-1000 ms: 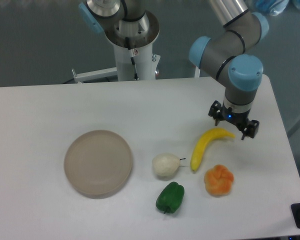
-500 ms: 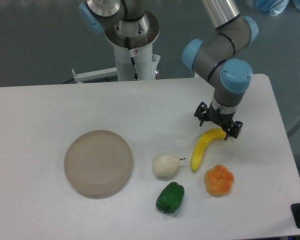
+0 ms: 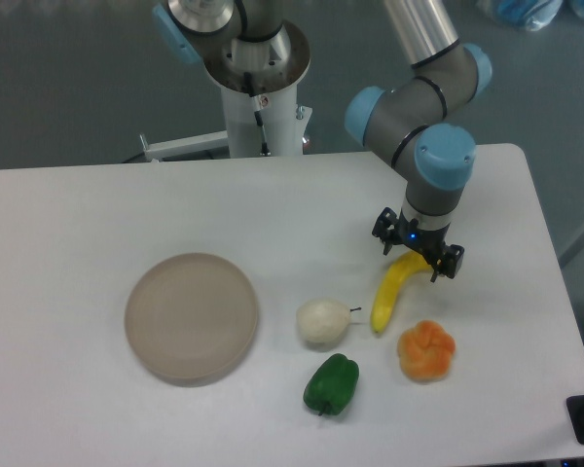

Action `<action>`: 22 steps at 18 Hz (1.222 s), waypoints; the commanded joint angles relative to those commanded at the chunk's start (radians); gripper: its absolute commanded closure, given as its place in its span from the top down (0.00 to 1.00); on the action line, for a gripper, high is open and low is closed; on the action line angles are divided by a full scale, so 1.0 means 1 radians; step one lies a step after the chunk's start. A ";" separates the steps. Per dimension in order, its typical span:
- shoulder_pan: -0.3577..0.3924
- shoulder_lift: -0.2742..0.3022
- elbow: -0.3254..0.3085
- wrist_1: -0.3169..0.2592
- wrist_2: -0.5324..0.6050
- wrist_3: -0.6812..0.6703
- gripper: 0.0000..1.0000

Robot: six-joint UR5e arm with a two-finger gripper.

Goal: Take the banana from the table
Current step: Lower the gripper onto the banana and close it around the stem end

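Observation:
The bright yellow banana (image 3: 390,293) lies on the white table (image 3: 97,209) right of centre, its upper end pointing up and right. My gripper (image 3: 415,251) hangs right over that upper end, pointing down. Its two black fingers stand apart, one at the left and one at the right of the banana's tip, so it is open. The tip of the banana is partly hidden under the gripper. I cannot tell whether the fingers touch the fruit.
A round beige plate (image 3: 192,316) sits at the left. A whitish pear-like fruit (image 3: 321,321) lies just left of the banana, a green pepper (image 3: 332,384) below it, and a lumpy orange fruit (image 3: 426,351) under the banana's right side. The robot's base column (image 3: 258,107) stands behind the table.
The gripper has moved left and slightly down across the table, from right of the banana's upper end to directly over it. The banana and other fruits have not moved.

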 joint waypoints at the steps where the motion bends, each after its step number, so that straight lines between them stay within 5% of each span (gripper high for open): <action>1: 0.000 0.000 -0.008 0.005 0.000 0.017 1.00; 11: -0.005 -0.011 -0.008 0.006 0.000 0.013 1.00; 14: -0.002 -0.014 -0.011 0.005 0.000 0.013 0.86; 20: 0.006 -0.015 -0.009 0.005 0.000 0.016 0.39; 22: 0.006 -0.015 -0.008 0.005 0.000 0.016 0.36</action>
